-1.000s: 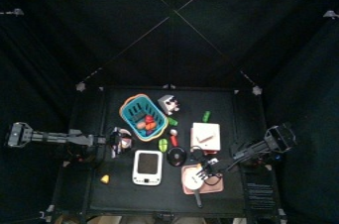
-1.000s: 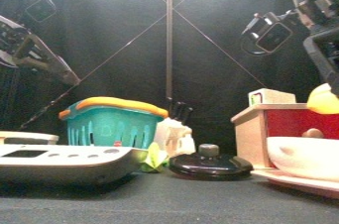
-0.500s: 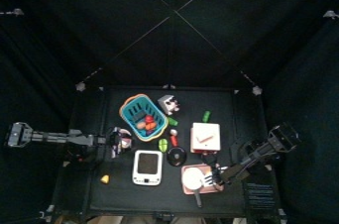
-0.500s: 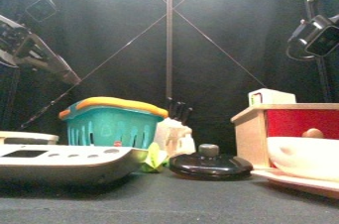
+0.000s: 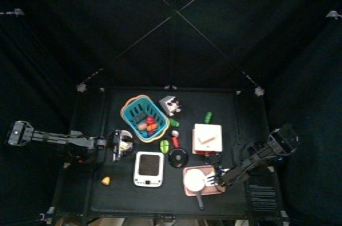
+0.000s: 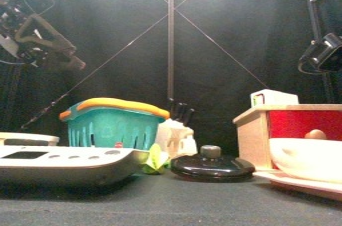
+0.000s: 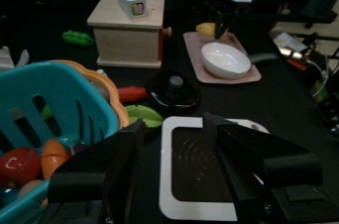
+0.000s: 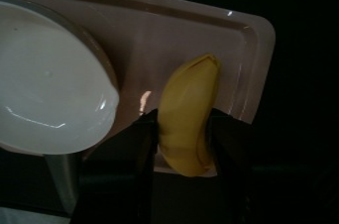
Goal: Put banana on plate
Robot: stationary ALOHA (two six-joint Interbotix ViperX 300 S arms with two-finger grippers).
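Pincer, right (image 8: 185, 145): your wrist view shows its two black jaws set tight against both sides of the long yellow banana (image 8: 188, 94), so it has the fruit in a narrow grip.

Banana: it lies lengthwise over the pale pink rectangular tray (image 8: 199, 25), just beside the small round white frying pan and not on it. One end reaches past the tray's edge. Whether it rests on the tray or hangs just above it, you cannot tell from these views.

Frying pan: seen from above, it sits at the front right of the black counter (image 5: 127, 195), next to the white rectangular device (image 5: 148, 168).

Pincer, left (image 7: 185, 139): jaws spread wide and holding nothing, poised behind and to the left of the white device, with its arm coming in from the counter's left side.

Other stock on your counter:
- Blue slotted basket (image 5: 143, 117) with an orange rim, just left of the middle towards the back (small red and orange pieces lie inside).
- Pale wooden box with a red side (image 6: 301, 125), behind the frying pan in the front view.
- Flat round black lid with a knob (image 6: 211, 163), between the basket and the box.
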